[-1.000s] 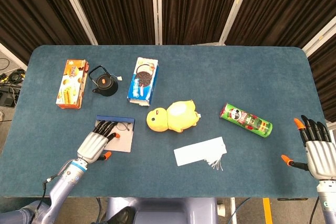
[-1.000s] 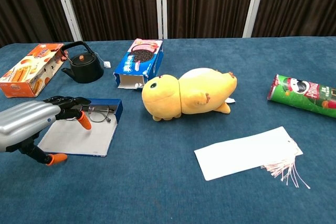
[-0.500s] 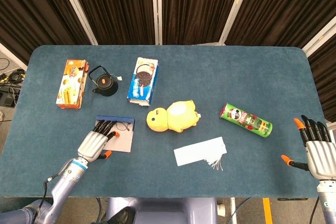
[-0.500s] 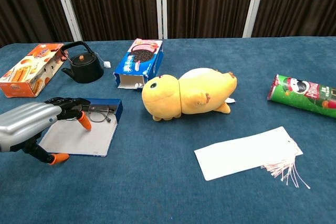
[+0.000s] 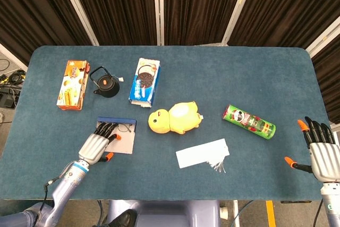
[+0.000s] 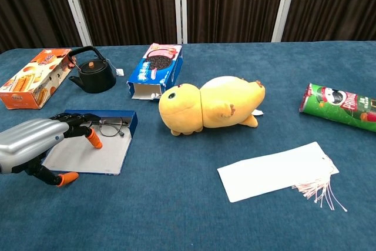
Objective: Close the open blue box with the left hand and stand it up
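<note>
Left hand (image 6: 26, 143) rests over open blue box (image 6: 89, 152); Pringles can (image 6: 339, 107) far right.

My left hand (image 6: 29, 142) is covering the near-left part of the open blue box (image 6: 97, 145), and the chest view's edge is cutting off its wrist. The green can (image 6: 339, 107) is running off that view's right edge. My right hand (image 5: 321, 152) is appearing only overhead, its forearm cropped.

Left robot hand (image 6: 29, 142) over open box (image 6: 91, 150) at counter (image 5: 212, 73) front left, glasses (image 6: 111, 126) inside. Behind: snack carton (image 5: 73, 84), kettle (image 5: 105, 84), cookie box (image 5: 145, 81). Centre: plush duck (image 6: 208, 105); paper card (image 6: 276, 170) before it; chip can (image 5: 248, 121) right.
</note>
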Robot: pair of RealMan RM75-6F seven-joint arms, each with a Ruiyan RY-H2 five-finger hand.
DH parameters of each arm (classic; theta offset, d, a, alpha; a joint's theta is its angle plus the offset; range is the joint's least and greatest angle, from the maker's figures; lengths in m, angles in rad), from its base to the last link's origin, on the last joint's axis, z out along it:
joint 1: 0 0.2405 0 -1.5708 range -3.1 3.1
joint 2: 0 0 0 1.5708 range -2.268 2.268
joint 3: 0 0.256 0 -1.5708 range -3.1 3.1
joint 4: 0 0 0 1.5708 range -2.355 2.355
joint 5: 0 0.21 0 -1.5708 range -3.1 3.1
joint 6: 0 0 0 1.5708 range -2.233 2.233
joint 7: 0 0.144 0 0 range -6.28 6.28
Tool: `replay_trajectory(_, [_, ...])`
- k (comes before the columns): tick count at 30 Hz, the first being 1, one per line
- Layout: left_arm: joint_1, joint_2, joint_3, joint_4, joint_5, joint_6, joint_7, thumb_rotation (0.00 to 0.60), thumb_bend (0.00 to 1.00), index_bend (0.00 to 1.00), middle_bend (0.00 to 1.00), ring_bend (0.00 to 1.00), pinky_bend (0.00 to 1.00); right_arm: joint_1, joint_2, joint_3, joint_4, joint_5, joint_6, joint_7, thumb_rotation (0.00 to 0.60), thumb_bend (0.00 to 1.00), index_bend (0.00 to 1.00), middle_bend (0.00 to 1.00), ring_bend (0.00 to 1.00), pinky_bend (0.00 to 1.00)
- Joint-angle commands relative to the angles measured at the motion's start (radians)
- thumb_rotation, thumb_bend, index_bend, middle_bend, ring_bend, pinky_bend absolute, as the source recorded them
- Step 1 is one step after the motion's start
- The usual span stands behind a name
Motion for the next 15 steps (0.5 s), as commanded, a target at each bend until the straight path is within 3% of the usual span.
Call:
replay_trajectory(1, [0.000, -0.004, 0.000, 0.008, 0.002, -0.003, -0.006, 0.600, 0.47, 0.30, 0.00, 0.00, 0.00, 0.000, 0.000, 0.000, 0.000, 0.001, 0.000, 0.000, 0.600, 0.00, 0.00, 0.00, 0.00, 0.00])
replay_trajectory(6, [-0.001, -0.003, -0.003, 0.010, 0.003, -0.001, -0.006, 0.600, 0.57, 0.31, 0.00, 0.00, 0.00, 0.000, 0.000, 0.000, 0.001, 0.000, 0.000, 0.000, 0.600, 0.00, 0.00, 0.00, 0.00, 0.00])
replay_trajectory(15, [-0.007, 0.012, -0.023, -0.001, -0.006, 0.001, -0.013, 0.600, 0.59, 0.32, 0.00, 0.00, 0.00, 0.000, 0.000, 0.000, 0.001, 0.000, 0.000, 0.001, 0.600, 0.00, 0.00, 0.00, 0.00, 0.00])
